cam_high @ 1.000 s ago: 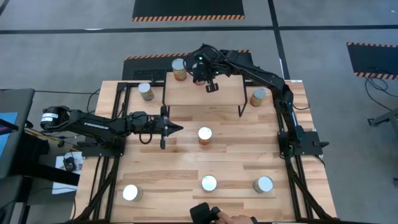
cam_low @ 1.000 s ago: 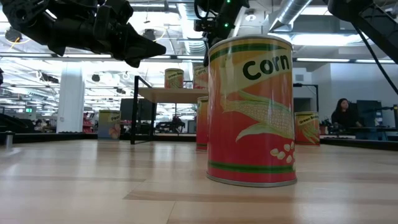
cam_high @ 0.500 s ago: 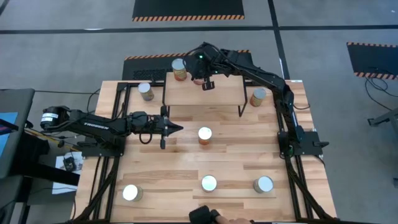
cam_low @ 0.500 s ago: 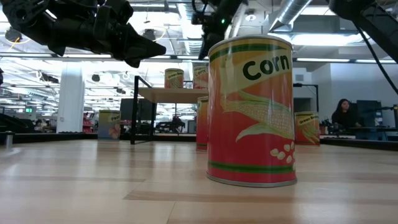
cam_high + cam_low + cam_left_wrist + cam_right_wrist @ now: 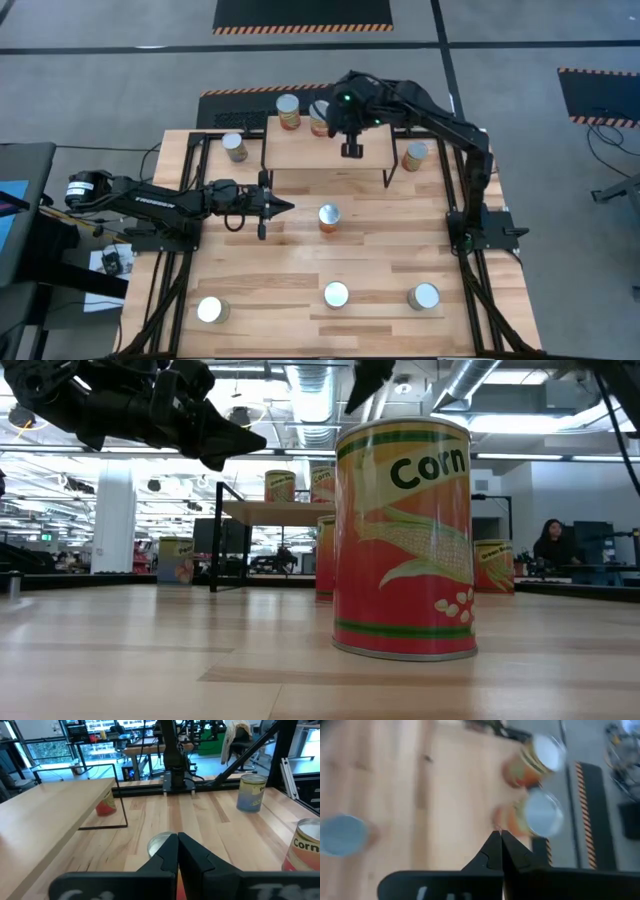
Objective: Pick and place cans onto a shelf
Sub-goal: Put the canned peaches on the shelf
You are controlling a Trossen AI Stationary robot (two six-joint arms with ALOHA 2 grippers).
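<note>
The shelf stands at the table's far middle. Two cans stand upright on the board's far edge: one at the left and one beside it; both show in the right wrist view. My right gripper hovers shut and empty over the board's right half, clear of both cans. My left gripper waits shut and empty above the table's middle left, just left of a red-labelled can. Several more cans stand on the table.
Loose cans stand left of the shelf, right of it, and along the near edge. The big Corn can fills the low view. The slatted table is bare between them.
My right gripper has drawn back from the shelf's far edge toward the table's right and near side, uncovering the second can on the board. A person's hand at the table's near edge has gone out of view.
</note>
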